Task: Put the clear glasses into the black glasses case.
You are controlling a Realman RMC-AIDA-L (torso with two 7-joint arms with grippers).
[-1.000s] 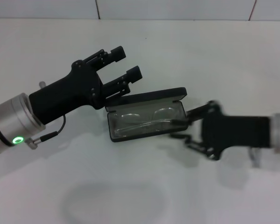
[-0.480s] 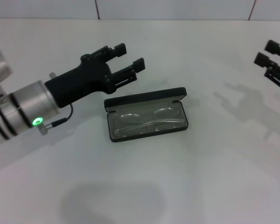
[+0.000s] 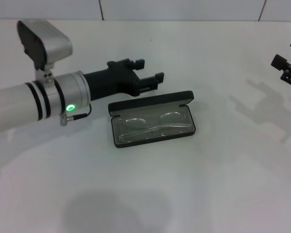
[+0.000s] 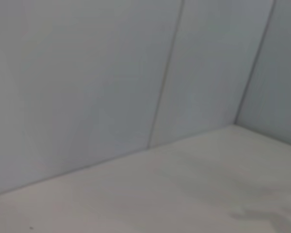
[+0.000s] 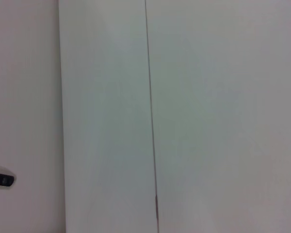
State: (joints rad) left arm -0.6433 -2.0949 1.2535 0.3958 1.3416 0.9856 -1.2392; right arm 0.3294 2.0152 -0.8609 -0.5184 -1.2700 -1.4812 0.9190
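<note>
**Left gripper sits just behind the open case; the lid is what remains**

The left gripper point(image 3: 148, 81) hangs over the table point(image 3: 223, 184) with its two black fingers spread apart and nothing between them, pointing toward the right of the scene. Its fingertips are just on the far-left side of the black glasses case point(image 3: 153, 125), close to the raised lid but not touching it as far as the head view shows.

The case lies near the middle of the table, open, with its long axis running left to right and tilted a little so that the right end sits farther away. The lid stands up along the far edge, on the same side as the left gripper. The clear glasses point(image 3: 153, 124) lie inside the grey-lined tray, lengthwise along the case, lenses toward the lid.

The right gripper point(image 3: 288, 68) is far off at the right edge, well apart from the case, only partly in view; it is open. Both wrist views show wall and table, the right one also a small dark object at its left edge.

Judging from this, the glasses are already in place. If the lid is to be shut, the left gripper is much the nearer, and it would push from the far side toward the near side, across the case's short axis.
</note>
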